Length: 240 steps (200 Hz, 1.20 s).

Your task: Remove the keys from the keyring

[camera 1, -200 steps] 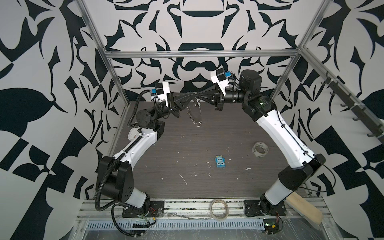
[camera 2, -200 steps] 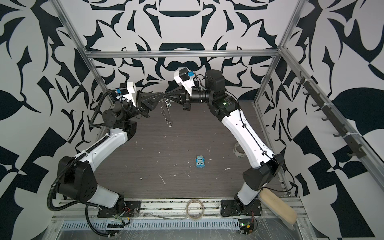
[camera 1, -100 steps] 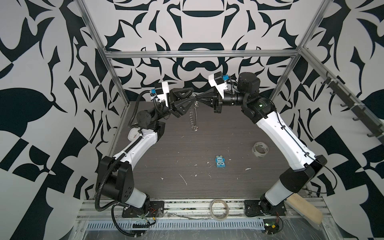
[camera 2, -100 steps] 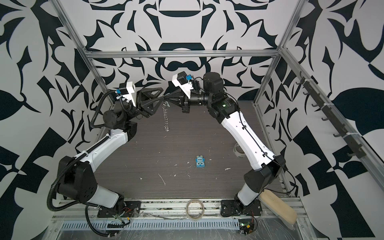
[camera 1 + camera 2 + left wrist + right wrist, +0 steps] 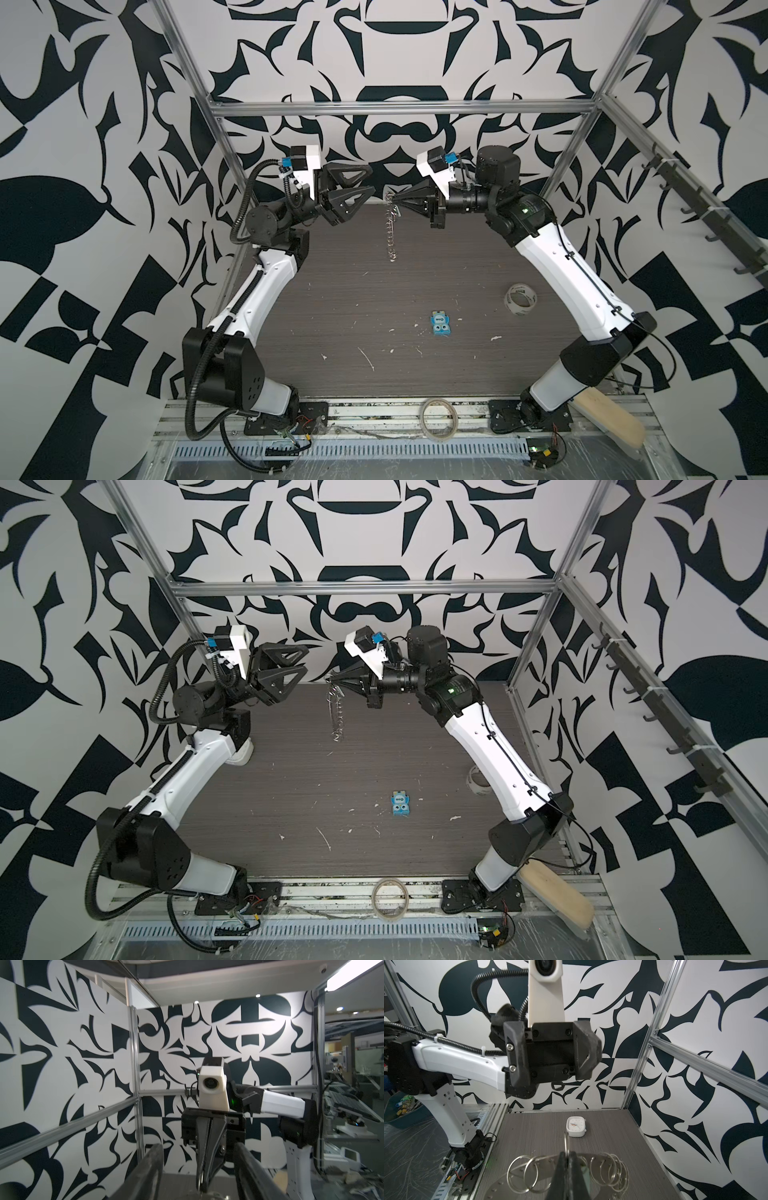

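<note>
A: Where's your keyring (image 5: 390,232)?
B: High over the far end of the table (image 5: 332,311), hanging edge-on from your right gripper (image 5: 395,201), which is clenched on its rim. A pale key (image 5: 585,1171) peeks out there.
A: And your left gripper (image 5: 371,178)?
B: Jaws apart, empty, just beside it and not touching.

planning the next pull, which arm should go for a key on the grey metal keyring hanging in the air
Left. The right gripper is shut on the flat grey metal keyring, holding it above the dark wood-grain table. The left gripper is open, empty, and faces the ring nearby.
</note>
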{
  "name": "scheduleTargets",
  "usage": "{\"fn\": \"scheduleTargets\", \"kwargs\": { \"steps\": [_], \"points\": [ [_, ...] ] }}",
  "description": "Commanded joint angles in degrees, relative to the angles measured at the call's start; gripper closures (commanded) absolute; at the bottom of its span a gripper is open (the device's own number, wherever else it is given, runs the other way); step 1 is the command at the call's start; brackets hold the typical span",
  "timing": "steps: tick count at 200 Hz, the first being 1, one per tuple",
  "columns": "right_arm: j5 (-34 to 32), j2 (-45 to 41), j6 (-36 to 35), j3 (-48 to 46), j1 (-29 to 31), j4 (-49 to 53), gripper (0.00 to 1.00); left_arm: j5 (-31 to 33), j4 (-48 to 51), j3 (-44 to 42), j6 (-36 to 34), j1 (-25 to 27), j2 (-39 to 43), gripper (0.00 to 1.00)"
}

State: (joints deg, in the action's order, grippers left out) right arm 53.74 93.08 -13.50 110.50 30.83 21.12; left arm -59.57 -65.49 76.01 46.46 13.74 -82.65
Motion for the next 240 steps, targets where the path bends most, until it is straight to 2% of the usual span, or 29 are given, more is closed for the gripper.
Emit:
{"fn": "scheduleTargets", "kwargs": {
  "steps": [1,17,21,26,39,74,92,110,160,240],
  "points": [
    [-0.21,-1.01,-2.38,3.4,-0.07,0.71,1.0,-7.67,32.12,4.82,-22.29,0.09,5.36,0.44],
    [-0.38,-0.95,-2.78,3.48,-0.07,1.37,1.0,-2.31,71.07,13.87,-51.7,2.05,6.94,0.45],
    [-0.39,-0.88,-2.97,3.57,-0.1,1.67,1.0,-0.67,79.78,16.91,-57.49,2.77,6.45,0.44],
    [-0.45,-0.79,-3.4,3.69,-0.13,2.38,1.0,0.93,87.57,20.48,-61.45,3.55,5.65,0.44],
    [-0.55,-0.42,-4.02,4.46,-0.11,3.67,1.0,1.16,98.52,27.21,-65.32,3.73,3.06,0.44],
    [-1.96,1.31,-9.98,9.23,0.59,12.86,1.0,2.18,111.62,36.03,-70.67,3.79,-0.69,0.46],
    [-2.37,1.38,-11.26,9.49,1.14,14.63,1.0,2.81,121.84,41.82,-73.83,4.22,-3.73,0.47],
    [-3.26,1.97,-13.49,10.64,2.03,17.85,1.0,4.13,125.53,42.88,-75.62,5.43,-4.81,0.48],
    [-4.04,3.16,-15.93,12.48,3.85,22.03,1.0,5.47,125.61,41.17,-75.71,7.07,-4.89,0.56],
    [-4.34,3.83,-16.62,13.55,4.38,23.35,1.0,7.97,131.89,42.23,-78.98,7.83,-5.57,0.63]
  ]
}}
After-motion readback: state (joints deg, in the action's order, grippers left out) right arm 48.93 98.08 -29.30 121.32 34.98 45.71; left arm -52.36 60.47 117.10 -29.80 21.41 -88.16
